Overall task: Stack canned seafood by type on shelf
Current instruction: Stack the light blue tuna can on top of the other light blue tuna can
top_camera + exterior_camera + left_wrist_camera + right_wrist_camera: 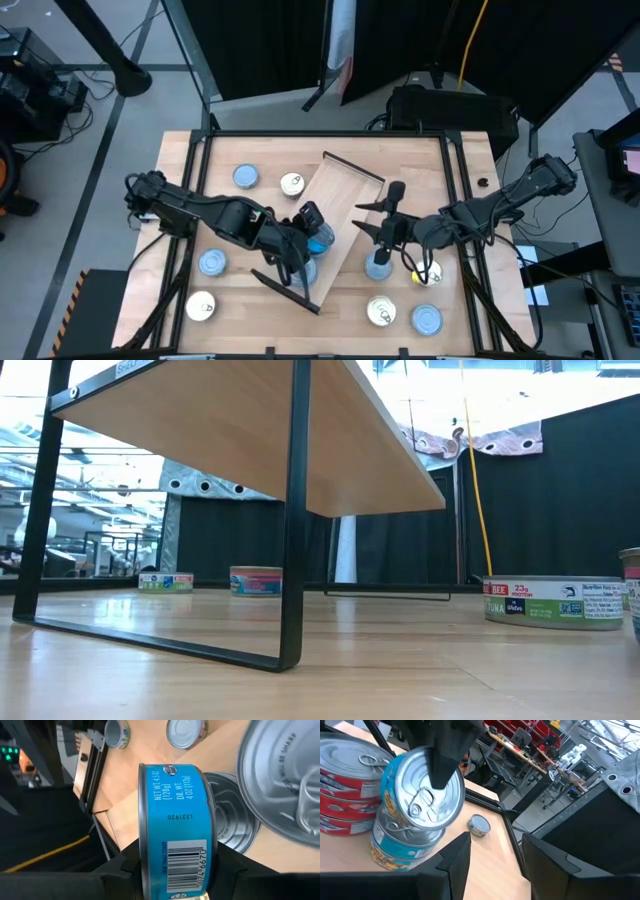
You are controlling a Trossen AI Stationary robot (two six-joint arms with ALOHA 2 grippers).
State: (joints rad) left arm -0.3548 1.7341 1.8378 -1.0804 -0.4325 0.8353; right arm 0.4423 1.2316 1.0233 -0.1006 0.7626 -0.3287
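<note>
Left gripper (312, 232) clamps a blue tin (177, 830) over the shelf (340, 205); right gripper's (385, 240) fingers apparently apart.

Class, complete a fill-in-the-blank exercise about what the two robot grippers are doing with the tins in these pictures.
1. The left gripper is shut on a tin whose side label is ____.
2. The right gripper is open and holds ____.
3. In the right wrist view, the stack of tins at the edge has ____ labels.

Missing words: blue; nothing; red
</note>
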